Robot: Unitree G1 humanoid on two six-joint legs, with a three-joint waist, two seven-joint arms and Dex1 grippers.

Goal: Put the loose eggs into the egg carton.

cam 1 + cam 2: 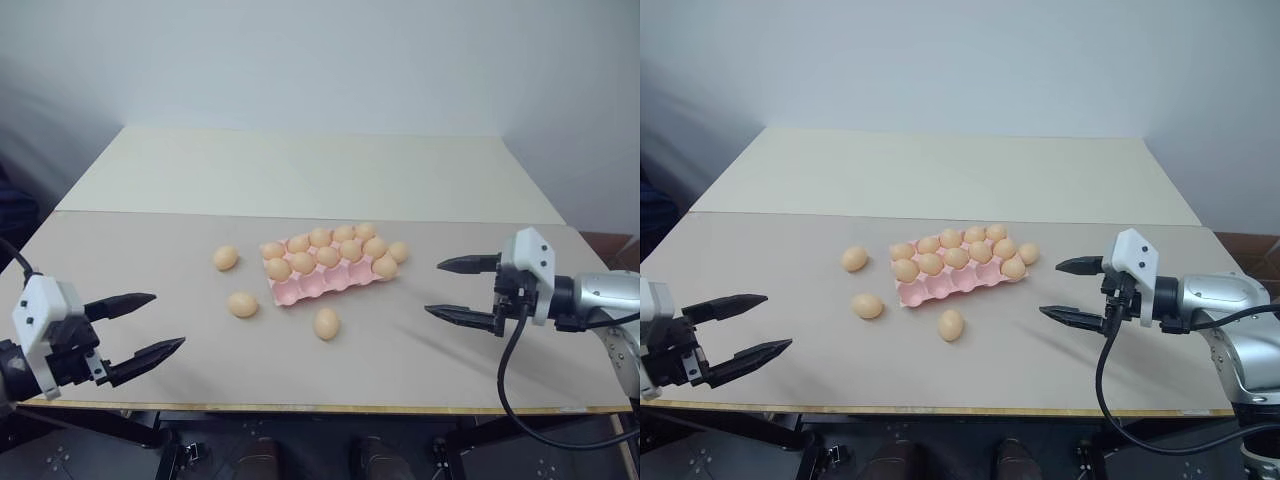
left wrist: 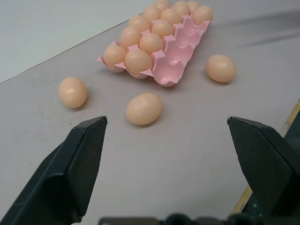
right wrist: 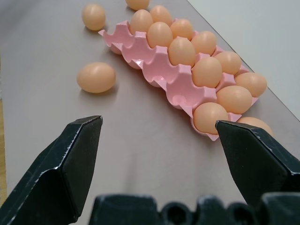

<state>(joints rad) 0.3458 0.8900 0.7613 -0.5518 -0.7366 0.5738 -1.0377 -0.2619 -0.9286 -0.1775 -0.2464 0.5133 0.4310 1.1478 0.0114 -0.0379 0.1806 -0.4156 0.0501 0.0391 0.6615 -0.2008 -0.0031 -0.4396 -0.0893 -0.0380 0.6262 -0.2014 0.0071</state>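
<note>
The pink egg carton (image 1: pixel 305 288) lies at the table's middle. Its two back rows are full of tan eggs and its front row holds one egg (image 1: pixel 385 266) at the right end. Several loose eggs lie around it: one (image 1: pixel 225 258) to its left, one (image 1: pixel 242 304) at the front left, one (image 1: pixel 327 323) in front, and one (image 1: pixel 398 251) against its right end. My left gripper (image 1: pixel 169 320) hovers open at the near left, well short of the eggs. My right gripper (image 1: pixel 432 287) hovers open to the right of the carton, with nothing between its fingers.
The grey table's front edge (image 1: pixel 300 407) runs just below both grippers. A cream table (image 1: pixel 300 170) adjoins at the back, under a white wall. Bare tabletop lies behind the carton.
</note>
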